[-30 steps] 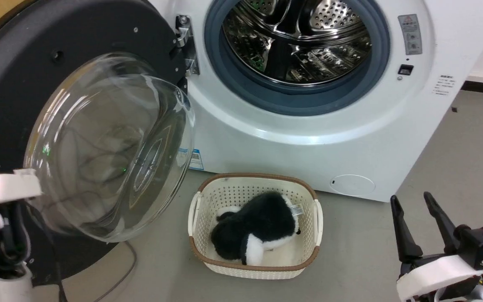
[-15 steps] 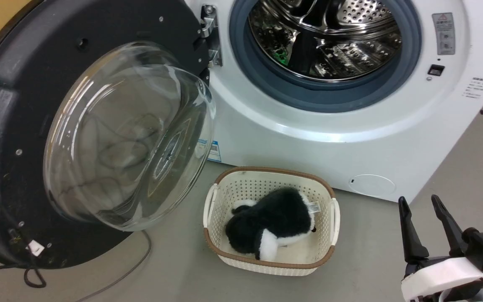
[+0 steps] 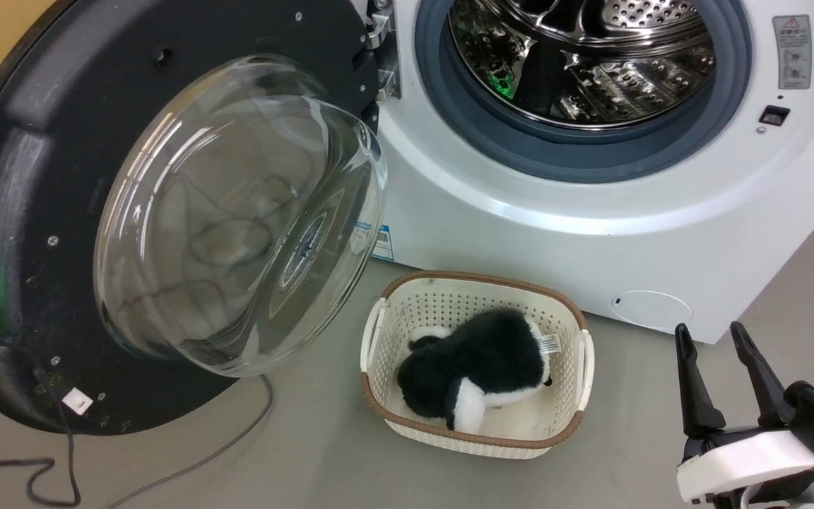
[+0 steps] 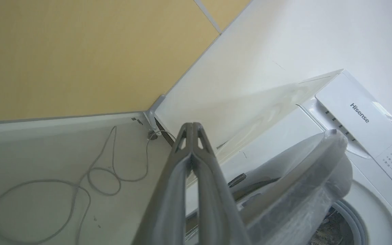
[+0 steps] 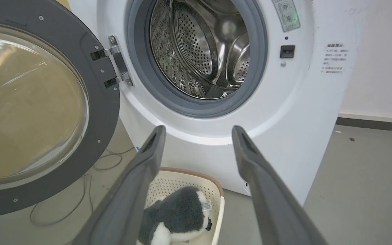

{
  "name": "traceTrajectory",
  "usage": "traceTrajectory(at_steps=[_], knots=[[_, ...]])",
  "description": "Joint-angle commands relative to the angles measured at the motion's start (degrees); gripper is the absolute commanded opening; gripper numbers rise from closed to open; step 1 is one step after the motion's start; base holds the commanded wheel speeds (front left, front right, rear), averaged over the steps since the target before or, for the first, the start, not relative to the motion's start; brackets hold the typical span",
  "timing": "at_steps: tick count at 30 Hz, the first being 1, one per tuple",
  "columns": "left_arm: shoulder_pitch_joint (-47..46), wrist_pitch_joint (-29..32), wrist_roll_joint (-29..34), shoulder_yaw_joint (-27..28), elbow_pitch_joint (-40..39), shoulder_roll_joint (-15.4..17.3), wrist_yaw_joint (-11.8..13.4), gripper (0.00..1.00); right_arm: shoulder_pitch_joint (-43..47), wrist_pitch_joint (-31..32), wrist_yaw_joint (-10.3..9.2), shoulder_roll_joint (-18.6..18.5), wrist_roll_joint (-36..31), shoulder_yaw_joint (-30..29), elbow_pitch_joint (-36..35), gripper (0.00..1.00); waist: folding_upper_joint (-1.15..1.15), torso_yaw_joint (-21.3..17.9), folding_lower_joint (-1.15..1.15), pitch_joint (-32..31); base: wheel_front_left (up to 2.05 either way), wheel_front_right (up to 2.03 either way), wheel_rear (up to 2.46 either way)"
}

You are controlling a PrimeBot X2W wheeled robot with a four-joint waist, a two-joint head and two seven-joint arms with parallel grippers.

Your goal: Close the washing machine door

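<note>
We see the door (image 3: 46, 141) swung wide open, hinged left on the washer (image 3: 520, 233). Our right pincer (image 3: 707, 331) stands wide and empty, low right; our left pincer (image 4: 192, 126) is pressed together, empty.

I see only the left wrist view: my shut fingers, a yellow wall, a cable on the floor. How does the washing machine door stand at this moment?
Observer: In the head view the washing machine door stands wide open, inner side towards us, hinged left of the drum opening.
Operator: Does anything stand near it?
Observer: A cream basket holding a black-and-white plush toy sits on the floor in front, below the drum opening.
Operator: And the right gripper?
Observer: The right gripper is open, low at the right, apart from the door.
</note>
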Motion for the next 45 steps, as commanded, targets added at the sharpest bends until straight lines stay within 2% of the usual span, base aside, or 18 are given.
traceTrajectory(at_steps=[1, 4, 10, 17, 22, 27, 34, 39, 45], knots=[[0.8, 2.8, -3.2, 0.5, 0.1, -0.1, -1.2, 0.0, -0.9, -0.6, 0.02, 0.2, 0.9, 0.0, 0.1, 1.0, 0.0, 0.3, 0.0, 0.2, 0.0, 0.0, 0.0], [2.8, 7.9, -6.6, -0.2, -1.2, -0.4, -2.4, 0.0, -1.0, -1.0, 0.02, 0.2, 1.2, 0.0, 0.0, 1.0, 0.0, 0.8, 0.0, 0.6, 0.0, 0.0, 0.0], [5.5, 14.6, -11.8, -2.3, -4.1, -1.6, -3.3, 0.0, -1.2, -1.7, 0.03, 0.2, 1.9, -0.2, 0.2, 1.0, 0.0, 2.0, 0.0, 1.1, 0.0, 0.0, 0.0], [10.4, 22.7, -18.2, -5.7, -14.0, -3.2, -3.7, 0.0, -1.4, -2.5, 0.03, 0.2, 2.9, -0.9, 0.4, 1.0, 0.0, 3.5, 0.0, 1.5, 0.0, 0.0, 0.0], [14.2, 27.7, -21.8, -10.3, -22.0, -5.4, -4.0, 0.0, -1.3, -3.1, 0.03, 0.2, 3.7, -1.8, 0.8, 1.0, 0.0, 5.0, 0.0, 1.9, 0.0, 0.0, 0.0], [16.4, 30.3, -25.5, -14.8, -28.3, -8.2, -4.4, 0.0, -2.1, -3.7, 0.03, 0.3, 4.4, -1.4, 1.2, 1.0, 0.0, 5.2, 0.0, 2.3, 0.0, 0.0, 0.0], [17.1, 29.6, -27.3, -24.0, -33.7, -11.4, -4.8, 0.0, -3.6, -4.6, 0.03, 0.3, 5.1, -1.3, 1.1, 1.0, 0.0, 2.4, 0.0, 3.3, 0.0, 0.0, 0.0], [15.6, 27.7, -27.4, -32.7, -35.4, -11.7, -5.1, 0.0, -4.8, -5.2, 0.03, 0.3, 5.6, -2.3, 0.9, 1.0, 0.0, -1.6, 0.0, 4.7, 0.0, 0.0, 0.0], [11.0, 18.8, -26.1, -43.7, -32.1, -12.1, -5.3, 0.0, -6.2, -5.5, 0.03, 0.3, 6.5, -3.0, 0.9, 1.0, 0.0, -7.4, 0.0, 6.3, 0.0, 0.0, 0.0]])
